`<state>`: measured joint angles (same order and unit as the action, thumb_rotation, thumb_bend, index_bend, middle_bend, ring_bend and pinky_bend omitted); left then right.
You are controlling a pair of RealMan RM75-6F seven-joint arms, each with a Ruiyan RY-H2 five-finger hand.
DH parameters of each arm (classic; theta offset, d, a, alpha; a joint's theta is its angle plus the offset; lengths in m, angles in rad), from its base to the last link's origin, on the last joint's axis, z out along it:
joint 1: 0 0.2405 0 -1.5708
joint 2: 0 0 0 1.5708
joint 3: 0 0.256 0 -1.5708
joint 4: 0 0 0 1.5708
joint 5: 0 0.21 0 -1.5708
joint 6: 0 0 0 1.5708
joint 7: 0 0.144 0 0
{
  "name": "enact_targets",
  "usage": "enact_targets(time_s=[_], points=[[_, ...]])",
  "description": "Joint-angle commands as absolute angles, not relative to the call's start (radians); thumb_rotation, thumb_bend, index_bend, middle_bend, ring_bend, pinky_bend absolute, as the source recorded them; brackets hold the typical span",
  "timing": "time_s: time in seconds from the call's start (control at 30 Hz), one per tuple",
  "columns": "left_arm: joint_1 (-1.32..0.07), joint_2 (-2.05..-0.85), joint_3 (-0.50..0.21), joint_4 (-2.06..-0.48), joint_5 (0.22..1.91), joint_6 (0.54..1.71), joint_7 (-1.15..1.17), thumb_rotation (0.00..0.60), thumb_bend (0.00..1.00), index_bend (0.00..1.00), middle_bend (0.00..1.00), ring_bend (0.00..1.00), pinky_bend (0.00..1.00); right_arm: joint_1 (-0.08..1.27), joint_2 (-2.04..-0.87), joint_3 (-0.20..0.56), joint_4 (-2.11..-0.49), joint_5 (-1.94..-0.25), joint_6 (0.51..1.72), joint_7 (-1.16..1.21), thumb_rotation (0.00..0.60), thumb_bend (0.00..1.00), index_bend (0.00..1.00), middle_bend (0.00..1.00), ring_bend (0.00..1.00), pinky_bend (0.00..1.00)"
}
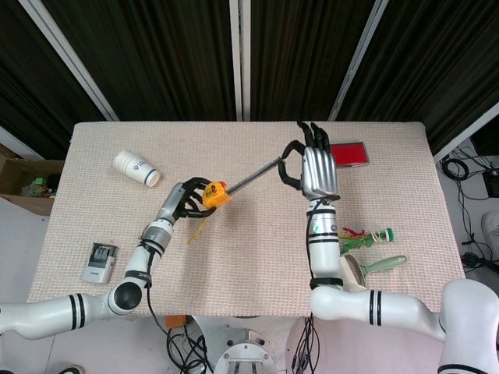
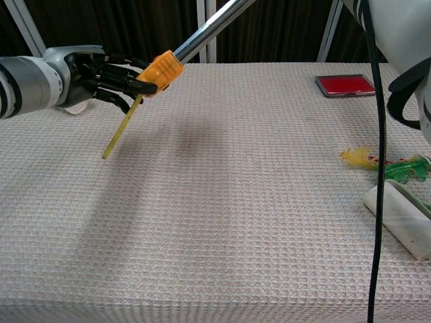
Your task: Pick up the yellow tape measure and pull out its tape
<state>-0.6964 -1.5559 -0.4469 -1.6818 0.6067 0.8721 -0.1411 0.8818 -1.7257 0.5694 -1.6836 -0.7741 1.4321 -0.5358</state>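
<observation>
Your left hand [image 1: 187, 200] closes its fingers [image 2: 120, 75] on the yellow tape measure [image 1: 216, 194] above the surface [image 1: 249, 257]; your right hand [image 1: 310, 165] pinches the tape [image 1: 253, 177] end, the blade stretched taut between them; a yellow strap [image 2: 121, 130] dangles below.

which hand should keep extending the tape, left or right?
Right. The right hand pinches the end of the tape, stretched taut between the hands, with bare table beyond. The left hand grips the yellow tape measure and likely serves best as anchor.
</observation>
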Motion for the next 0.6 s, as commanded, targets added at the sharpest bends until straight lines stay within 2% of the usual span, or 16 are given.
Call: enact_targets(time_s=[0.03,0.23,0.6], points=[[-0.652,-1.514,-0.420,-1.699,0.675,0.822,-0.201,0.600,0.41,0.69,0.66,0.48,0.57,0.869,-1.703,0.589,-1.704,-0.786,1.451,-0.522,0.600,0.52,0.74,0.13,0.00,0.00],[-0.601,-1.481,-0.378,-1.694,0.758,0.792,-0.266,0.600,0.41,0.69,0.66,0.48,0.57,0.844,-1.636,0.638,-1.763,-0.791,1.482,-0.518,0.600,0.51,0.74,0.14,0.00,0.00],[-0.544,-1.454,-0.351,-1.669,0.858,0.773,-0.375,0.600,0.41,0.69,0.66,0.48,0.57,0.808,-1.574,0.647,-1.820,-0.783,1.511,-0.508,0.600,0.51,0.75,0.14,0.00,0.00]])
